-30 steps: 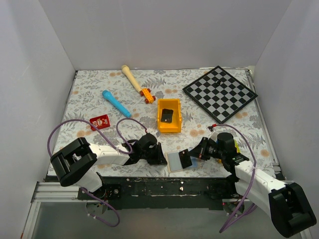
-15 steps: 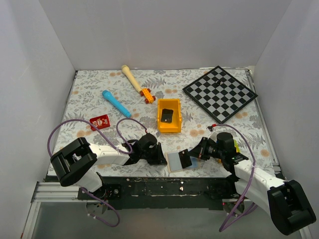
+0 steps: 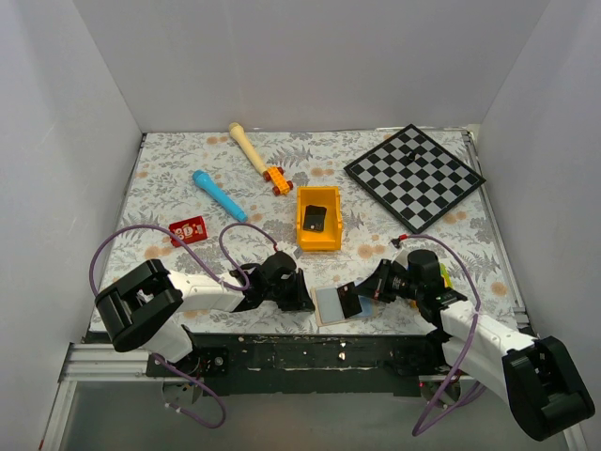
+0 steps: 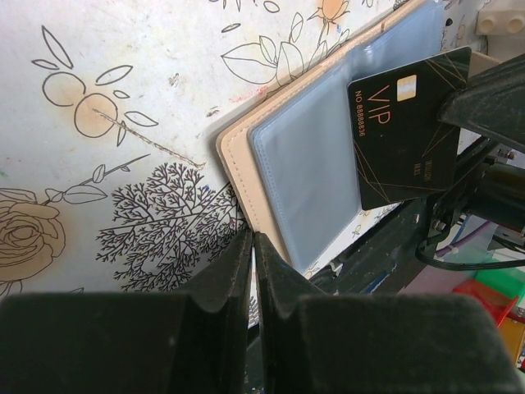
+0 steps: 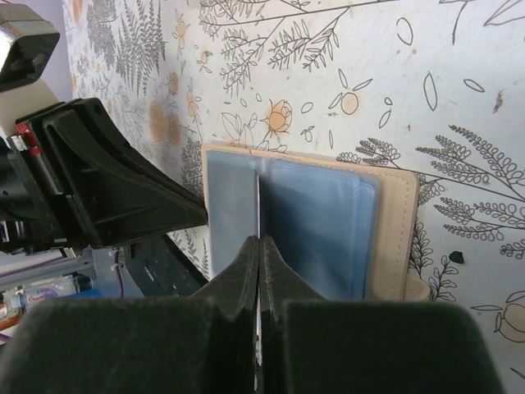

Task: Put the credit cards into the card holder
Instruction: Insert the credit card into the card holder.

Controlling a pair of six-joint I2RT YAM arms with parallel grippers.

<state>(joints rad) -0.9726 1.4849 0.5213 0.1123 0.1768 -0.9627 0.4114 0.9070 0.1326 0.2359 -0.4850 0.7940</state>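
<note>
- Step in hand: feeding the first card into the card holder [image 4: 295,164], which lies open, blue-grey pockets up, at the near edge of the surface [image 3: 169,183].
- Right hand [image 5: 259,243]: fingers pressed together on the black card [image 4: 406,123], pinching its outer end. The card sits slanted over the holder's right pocket panel. It looks to be resting on the plastic, not yet under a pocket lip.
- Left hand [image 4: 253,238]: fingers pressed together, nothing seen between them, tips just beside the holder's left corner. Cannot tell whether it touches or pins the holder.
- Red card [image 3: 189,228]: flat on the surface, well apart from the holder, to its far left.
- Next move, as I judge it: square the black card to the pocket mouth, lower its leading edge under the lip, then slide it in while the holder is kept from skidding.
- Risk: the holder sits at the very edge and may shift or drop off.
</note>
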